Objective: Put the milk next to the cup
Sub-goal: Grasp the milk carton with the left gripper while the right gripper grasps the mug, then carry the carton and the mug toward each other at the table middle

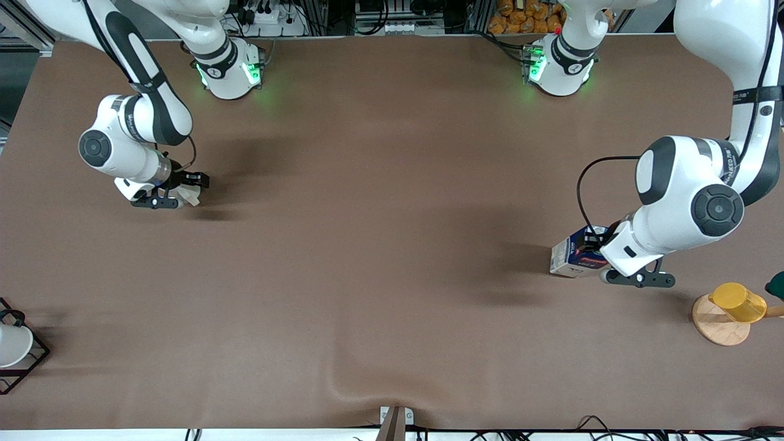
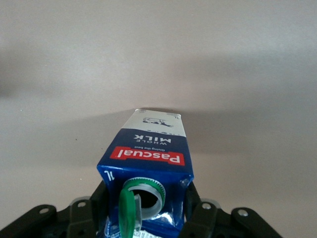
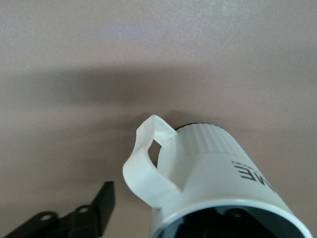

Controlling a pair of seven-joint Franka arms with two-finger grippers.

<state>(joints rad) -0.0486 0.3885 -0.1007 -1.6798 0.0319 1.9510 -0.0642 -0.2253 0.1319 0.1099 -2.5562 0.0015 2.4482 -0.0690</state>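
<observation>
The milk [image 1: 572, 254] is a dark blue carton with a red label band and whitish panels, toward the left arm's end of the table. My left gripper [image 1: 599, 256] is shut on its top and holds it tilted, low over the table. In the left wrist view the milk [image 2: 148, 148] sits between my left gripper's [image 2: 143, 206] fingers, with its green cap flipped open. The cup [image 1: 191, 196], a cream-white mug, is toward the right arm's end. My right gripper [image 1: 177, 196] is open at its rim. In the right wrist view one finger [image 3: 101, 203] stands apart from the cup's [image 3: 213, 158] handle.
A yellow cup [image 1: 738, 301] hangs on a wooden stand [image 1: 718, 327] near the left arm's end. A white cup [image 1: 11, 344] sits in a black wire rack [image 1: 33, 361] at the right arm's end. The brown cloth has a fold [image 1: 343, 383] by the front edge.
</observation>
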